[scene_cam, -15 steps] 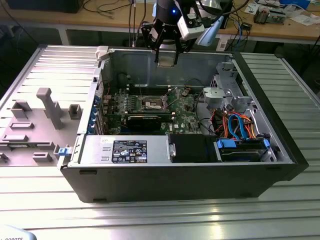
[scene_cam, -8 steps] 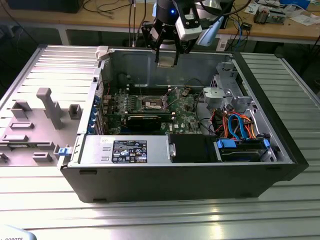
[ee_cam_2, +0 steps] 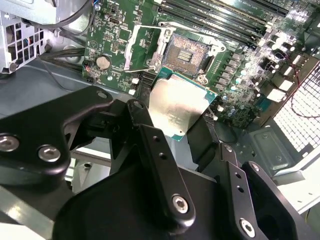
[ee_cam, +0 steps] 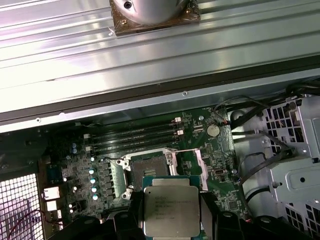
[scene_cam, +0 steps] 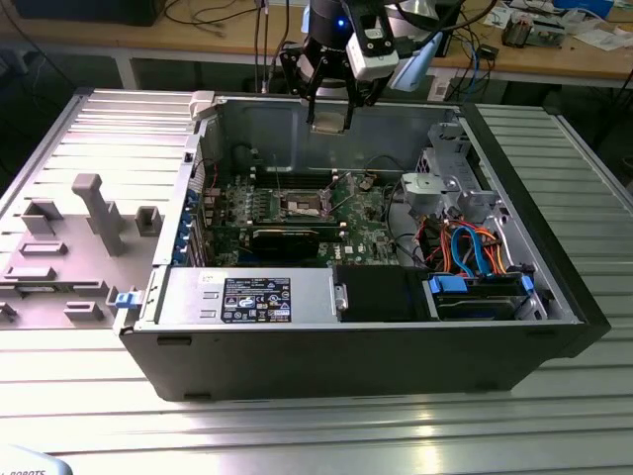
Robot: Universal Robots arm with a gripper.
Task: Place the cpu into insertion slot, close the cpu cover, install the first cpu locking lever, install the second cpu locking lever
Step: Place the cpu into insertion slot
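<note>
Ribbed grey metal counter (scene_cam: 297, 435), open black computer case (scene_cam: 346, 361) on it. Small flat square silver-topped cpu (ee_cam: 171, 207) is pinched by two opposite edges in my black end effector (ee_cam: 171, 226), clamped so the chip faces the board flat. It hangs clear above the square dark-pinned insertion slot (ee_cam: 146, 168) in the green circuit board (ee_cam: 80, 165), not touching. Thin silver cpu cover (ee_cam: 201, 170) frame is swung aside, so the slot lies bare.

cpu (ee_cam: 170, 210): faint etched print on its silver top, too small to read
black label (scene_cam: 257, 299): on silver box (scene_cam: 183, 297), white print, unreadable
white sticker (scene_cam: 210, 278): on silver box, beside black label, unreadable
</note>
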